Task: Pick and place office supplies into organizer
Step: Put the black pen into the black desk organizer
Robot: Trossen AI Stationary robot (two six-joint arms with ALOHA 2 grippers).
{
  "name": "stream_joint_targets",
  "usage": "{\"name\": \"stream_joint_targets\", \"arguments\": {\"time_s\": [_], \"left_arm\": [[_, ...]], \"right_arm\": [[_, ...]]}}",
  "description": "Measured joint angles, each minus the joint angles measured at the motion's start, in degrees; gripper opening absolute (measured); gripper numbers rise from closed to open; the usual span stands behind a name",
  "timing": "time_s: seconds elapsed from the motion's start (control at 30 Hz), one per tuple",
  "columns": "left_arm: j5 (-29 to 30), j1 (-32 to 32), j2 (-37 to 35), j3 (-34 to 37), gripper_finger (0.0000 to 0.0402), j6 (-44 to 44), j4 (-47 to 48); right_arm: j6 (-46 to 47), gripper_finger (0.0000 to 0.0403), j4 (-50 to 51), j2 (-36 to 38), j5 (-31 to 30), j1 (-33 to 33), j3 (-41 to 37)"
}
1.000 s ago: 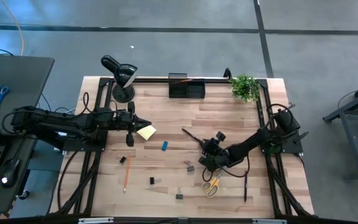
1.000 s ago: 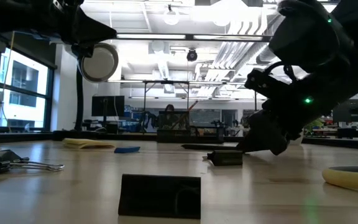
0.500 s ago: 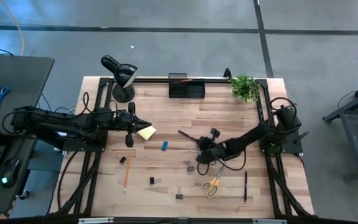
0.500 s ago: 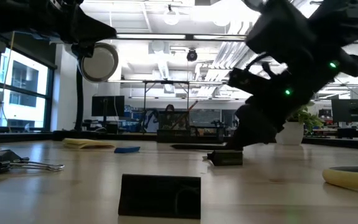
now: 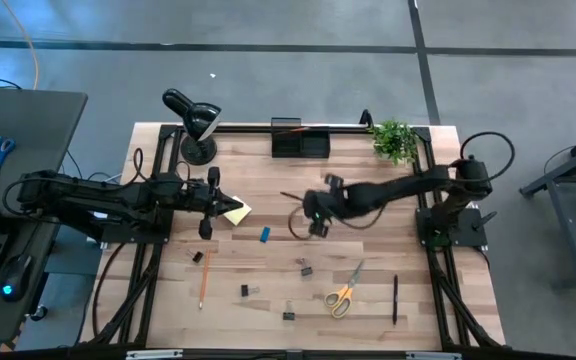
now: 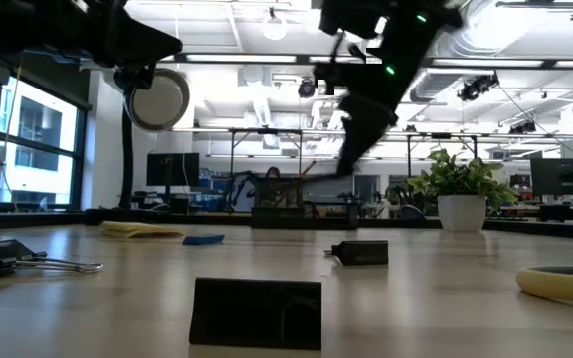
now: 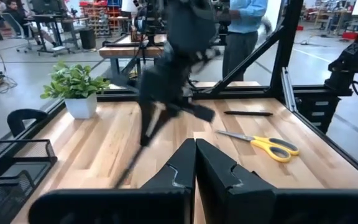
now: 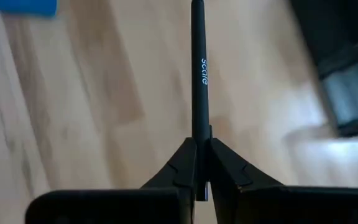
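Observation:
My right gripper [image 5: 313, 213] [image 8: 199, 144] hangs over the middle of the table, shut on a black pen [image 5: 294, 197] [image 8: 197, 68]. The black organizer [image 5: 300, 141] stands at the far edge with an orange pencil in it. A blue eraser [image 5: 264, 235] lies on the wood below and left of the gripper. My left gripper [image 5: 234, 206] [image 7: 195, 144] is shut, holds nothing, and hovers by the yellow sticky-note pad [image 5: 238, 213]. Yellow-handled scissors [image 5: 343, 294], another pen [image 5: 395, 300] and an orange pencil [image 5: 204, 280] lie near the front. My right gripper pinches the pen's barrel [image 8: 198, 126] between its two fingers. The fingers slant down from the table's right side. The pen runs on past the fingertips in line with them; its rear part is hidden between the fingers. It is lifted clear of the table.
Several black binder clips [image 5: 305, 267] [image 5: 246, 290] [image 5: 289, 315] are scattered over the near half. A black desk lamp [image 5: 196, 125] stands at the far left corner and a potted plant [image 5: 395, 140] at the far right. Bare wood lies between the gripper and the organizer.
My right gripper has taken hold of the pen that lay on the table and has risen quickly with it, swinging toward the table's far edge and somewhat left. The pen is now lifted clear. My left gripper has stayed where it was.

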State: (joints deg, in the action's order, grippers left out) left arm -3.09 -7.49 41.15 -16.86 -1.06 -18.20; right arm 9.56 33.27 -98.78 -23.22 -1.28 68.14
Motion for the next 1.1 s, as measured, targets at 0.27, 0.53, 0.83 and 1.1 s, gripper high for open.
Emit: {"name": "stream_joint_targets", "arguments": {"time_s": [0.27, 0.53, 0.83, 1.1], "left_arm": [[0.1, 0.0, 0.0, 0.0, 0.0001, 0.0, 0.5], [0.1, 0.0, 0.0, 0.0, 0.0001, -0.1, 1.4], [0.1, 0.0, 0.0, 0.0, 0.0001, -0.8, 1.4], [0.1, 0.0, 0.0, 0.0, 0.0001, -1.1, 2.2]], "right_arm": [[-14.6, 0.0014, 11.3, 0.0, -0.6, 10.8, 11.8], [-32.9, 0.0015, 11.2, 0.1, -5.1, 19.0, 18.8], [-45.1, 0.0016, 10.4, -1.1, -2.0, 25.6, 21.6], [-51.0, 0.0016, 11.2, -8.6, -0.6, 27.5, 28.2]]}}
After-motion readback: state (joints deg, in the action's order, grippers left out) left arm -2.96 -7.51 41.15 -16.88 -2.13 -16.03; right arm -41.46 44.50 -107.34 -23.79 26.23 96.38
